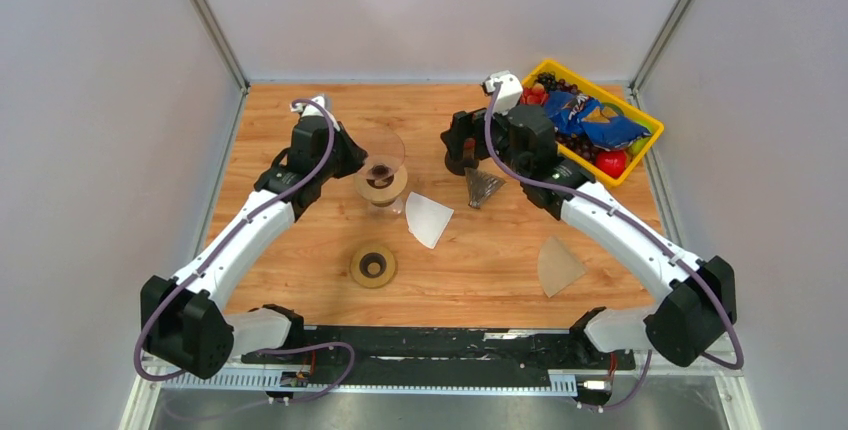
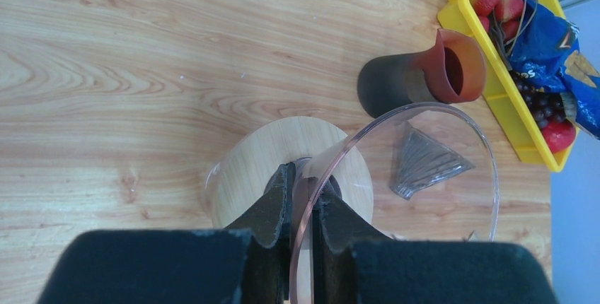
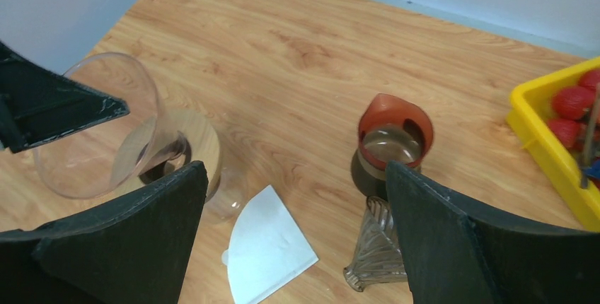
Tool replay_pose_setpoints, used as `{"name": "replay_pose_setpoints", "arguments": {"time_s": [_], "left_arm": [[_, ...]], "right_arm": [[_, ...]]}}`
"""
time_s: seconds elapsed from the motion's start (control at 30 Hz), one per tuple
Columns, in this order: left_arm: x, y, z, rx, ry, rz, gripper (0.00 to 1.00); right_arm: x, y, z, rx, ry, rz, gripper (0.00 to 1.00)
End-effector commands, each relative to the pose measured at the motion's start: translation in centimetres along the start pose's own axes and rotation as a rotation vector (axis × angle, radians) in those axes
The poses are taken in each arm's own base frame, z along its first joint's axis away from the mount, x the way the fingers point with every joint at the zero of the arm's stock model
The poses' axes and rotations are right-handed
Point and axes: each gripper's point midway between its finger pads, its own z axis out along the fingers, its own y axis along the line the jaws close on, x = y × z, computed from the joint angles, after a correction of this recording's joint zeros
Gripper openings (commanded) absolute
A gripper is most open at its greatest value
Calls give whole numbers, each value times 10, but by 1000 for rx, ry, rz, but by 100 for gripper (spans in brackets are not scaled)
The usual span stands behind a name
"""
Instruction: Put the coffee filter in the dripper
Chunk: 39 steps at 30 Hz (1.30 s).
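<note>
The dripper [image 1: 384,172] is a clear glass cone on a wooden collar [image 2: 247,159], standing left of the table's middle. My left gripper [image 2: 303,185] is shut on its thin rim, one finger inside the cone and one outside. The white coffee filter [image 1: 428,218] lies flat just right of the dripper, and it also shows in the right wrist view as the filter [image 3: 269,251]. My right gripper [image 3: 293,166] hovers open above and behind the filter, with nothing between its fingers. From that side the dripper [image 3: 106,127] looks tilted.
A dark cup with a red rim [image 3: 389,141] stands by a ribbed glass cone [image 1: 483,187] lying on its side. A brown filter [image 1: 558,265] and a wooden ring [image 1: 373,266] lie nearer the front. A yellow basket [image 1: 640,155] of fruit and snack bags sits at the back right.
</note>
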Motion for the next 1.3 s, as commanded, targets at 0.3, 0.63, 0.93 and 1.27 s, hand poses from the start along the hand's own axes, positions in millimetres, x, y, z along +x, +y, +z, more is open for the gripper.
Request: {"name": "replay_pose_setpoints", "arguments": {"time_s": [0.3,0.63,0.93,1.27], "left_arm": [[14,14,7,-37,38,-38,0],[17,2,-3,20,73,-26,0],[9,2,-13,22,40,-17,0],[13,4,-3,7,63,-17,0]], "right_arm": [[-16,71,42,-320,38,119,97],[-6,103,52,-388,68,97,97],[-7,110,51,-412,66,79,97],[16,120,58,-432,117,44,95]]}}
